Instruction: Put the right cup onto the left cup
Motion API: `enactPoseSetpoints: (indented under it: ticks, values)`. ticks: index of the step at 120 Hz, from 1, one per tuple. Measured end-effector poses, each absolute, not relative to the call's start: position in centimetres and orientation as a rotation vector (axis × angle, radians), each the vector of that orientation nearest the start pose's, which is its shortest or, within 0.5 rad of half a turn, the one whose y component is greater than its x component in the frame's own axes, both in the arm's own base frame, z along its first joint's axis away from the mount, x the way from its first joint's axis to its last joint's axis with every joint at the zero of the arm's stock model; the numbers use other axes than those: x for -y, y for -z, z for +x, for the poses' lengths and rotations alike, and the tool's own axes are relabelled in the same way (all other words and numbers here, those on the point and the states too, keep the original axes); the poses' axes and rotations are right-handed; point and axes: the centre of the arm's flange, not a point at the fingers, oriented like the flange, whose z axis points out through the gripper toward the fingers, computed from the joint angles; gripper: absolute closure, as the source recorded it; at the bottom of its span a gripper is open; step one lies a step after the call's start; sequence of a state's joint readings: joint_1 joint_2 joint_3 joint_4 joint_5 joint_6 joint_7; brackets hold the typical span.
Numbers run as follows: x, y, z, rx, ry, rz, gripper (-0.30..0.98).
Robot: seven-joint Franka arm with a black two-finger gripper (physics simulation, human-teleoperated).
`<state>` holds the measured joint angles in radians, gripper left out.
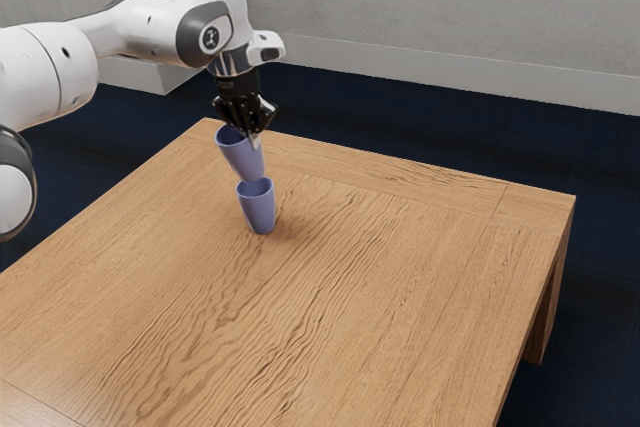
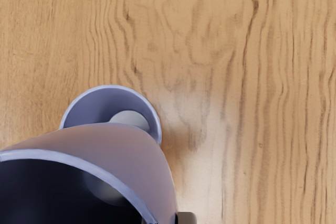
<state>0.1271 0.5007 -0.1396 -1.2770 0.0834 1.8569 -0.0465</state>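
So the desk here is a chunky light-brown wooden one (image 1: 430,287), with really bold, wavy dark grain running all over it. Straight seams mark off bands along the far edge and near the exterior view's right end, and there's another seam down in the lower left corner. A thick, squared wooden leg (image 1: 546,317) shows under the right end. In the wrist view the wood has a pale sheen near the cups.

Room's pretty plain: mottled grey walls (image 1: 430,7), a pale smooth baseboard (image 1: 450,77) and a very dark navy floor (image 1: 600,247). On the exterior view's left, the wall juts out in a corner.

The white arm with dark grey joint covers (image 1: 140,27) comes in from that left side, and its black two-finger hand (image 1: 256,138) is clamped on the rim of a tapered, smooth periwinkle-blue cup (image 1: 241,155). That one's up off the desk and tilted, open end up. Its base is right by the mouth of a matching periwinkle-blue cup (image 1: 258,210), which stands upright on the wood, with a soft shadow beside it. Can't tell if the two are touching.
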Motion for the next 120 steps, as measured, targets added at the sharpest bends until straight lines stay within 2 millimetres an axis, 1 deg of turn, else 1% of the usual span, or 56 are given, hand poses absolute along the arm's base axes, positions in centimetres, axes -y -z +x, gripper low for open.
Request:
enactPoseSetpoints:
  ticks: [19,37,50,67,91,120]
  values:
    - [-2.2,-46.6,71.6,0.054,0.133,-3.125,0.79]
    - [-3.2,-46.4,71.7,0.073,0.138,-3.123,0.79]
    - [-3.5,-46.0,71.8,0.079,0.136,-3.123,0.79]
    - [-3.5,-45.5,72.0,0.076,0.132,-3.123,0.79]
    - [-3.4,-45.2,72.5,0.073,0.145,-3.124,0.79]
    - [-3.5,-44.2,72.8,0.071,0.131,-3.125,0.79]
